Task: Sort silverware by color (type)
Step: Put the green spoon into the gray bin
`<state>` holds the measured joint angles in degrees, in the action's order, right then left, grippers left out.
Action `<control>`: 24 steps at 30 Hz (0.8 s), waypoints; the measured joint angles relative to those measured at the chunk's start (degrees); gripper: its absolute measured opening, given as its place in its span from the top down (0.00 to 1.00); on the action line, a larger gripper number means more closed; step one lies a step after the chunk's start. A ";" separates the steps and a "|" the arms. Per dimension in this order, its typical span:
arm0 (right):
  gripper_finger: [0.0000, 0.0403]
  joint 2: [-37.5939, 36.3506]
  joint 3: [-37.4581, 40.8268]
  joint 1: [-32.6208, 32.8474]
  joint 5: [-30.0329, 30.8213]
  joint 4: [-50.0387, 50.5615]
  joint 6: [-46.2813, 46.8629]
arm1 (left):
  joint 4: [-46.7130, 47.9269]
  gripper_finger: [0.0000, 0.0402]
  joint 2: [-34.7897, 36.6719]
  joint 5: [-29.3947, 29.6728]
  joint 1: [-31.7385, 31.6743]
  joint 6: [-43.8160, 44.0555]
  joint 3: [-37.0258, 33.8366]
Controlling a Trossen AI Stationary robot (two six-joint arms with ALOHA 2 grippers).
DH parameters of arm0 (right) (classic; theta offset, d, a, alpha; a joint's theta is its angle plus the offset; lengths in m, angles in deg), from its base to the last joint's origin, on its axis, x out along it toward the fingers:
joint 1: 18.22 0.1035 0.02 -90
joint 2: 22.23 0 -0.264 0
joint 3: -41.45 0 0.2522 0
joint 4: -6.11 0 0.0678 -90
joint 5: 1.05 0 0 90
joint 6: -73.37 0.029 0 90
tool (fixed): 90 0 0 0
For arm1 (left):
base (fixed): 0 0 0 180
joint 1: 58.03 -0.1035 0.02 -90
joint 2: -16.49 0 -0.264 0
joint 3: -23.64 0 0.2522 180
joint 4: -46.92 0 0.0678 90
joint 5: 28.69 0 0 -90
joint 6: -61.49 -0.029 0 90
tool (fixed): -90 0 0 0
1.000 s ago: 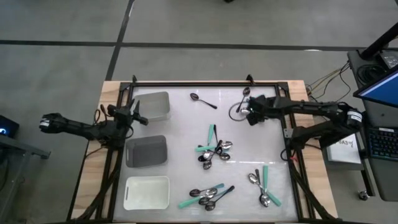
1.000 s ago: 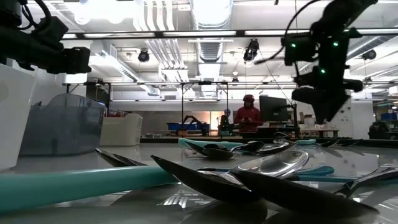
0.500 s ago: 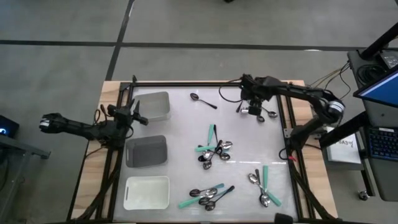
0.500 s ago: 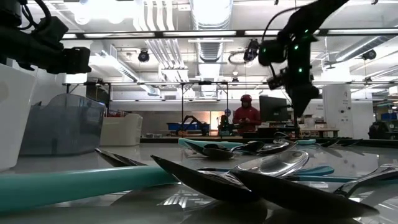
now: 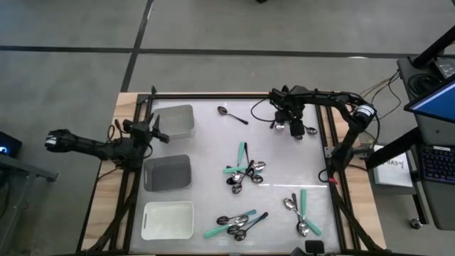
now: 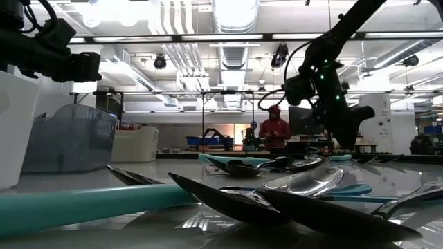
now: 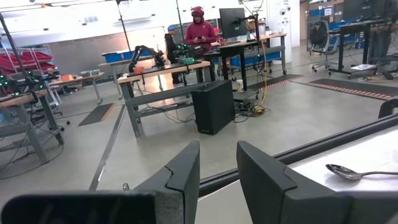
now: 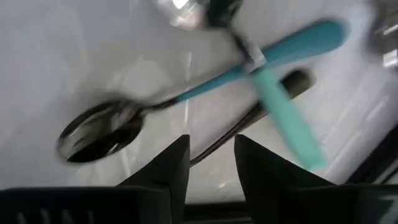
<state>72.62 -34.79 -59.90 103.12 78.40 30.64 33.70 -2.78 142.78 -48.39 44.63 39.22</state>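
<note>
A: Right gripper (image 5: 293,128) hangs over the table's far right corner, above a few spoons (image 5: 304,131). Its fingers (image 8: 166,167) stand a little apart with nothing between them.

B: What's under it?

A: Blurred in the wrist view: a shiny bowl, two teal handles crossed, one dark handle. Which spoon lies on top is hard to say.

B: The rest?

A: Left gripper (image 5: 158,131) waits beside the clear tray (image 5: 175,121), fingers parted, empty. Spoon piles lie mid-table (image 5: 244,173) and along the near edge (image 5: 236,224); overlapping handles prevent counting.
</note>
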 joint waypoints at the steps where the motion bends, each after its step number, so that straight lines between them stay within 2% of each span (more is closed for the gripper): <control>1: 0.72 -0.03 0.00 0.00 0.93 -1.35 -0.06 | 0.00 0.78 0.02 -0.01 0.00 -0.02 -0.02; 6: 0.76 -0.44 0.00 -0.26 2.77 -7.99 -1.92 | 0.00 0.78 0.02 -0.02 0.00 0.00 0.00; 15: 0.77 3.45 0.20 -1.91 2.50 -8.58 -7.42 | 0.00 0.78 0.02 -0.01 0.01 -0.02 -0.01; 24: 0.77 7.12 0.00 -2.58 3.07 -10.09 -7.13 | 0.00 0.78 0.00 -0.01 0.02 -0.02 0.00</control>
<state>79.74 -34.79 -62.47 106.19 68.31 23.51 33.70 -2.78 142.77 -48.38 44.61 39.22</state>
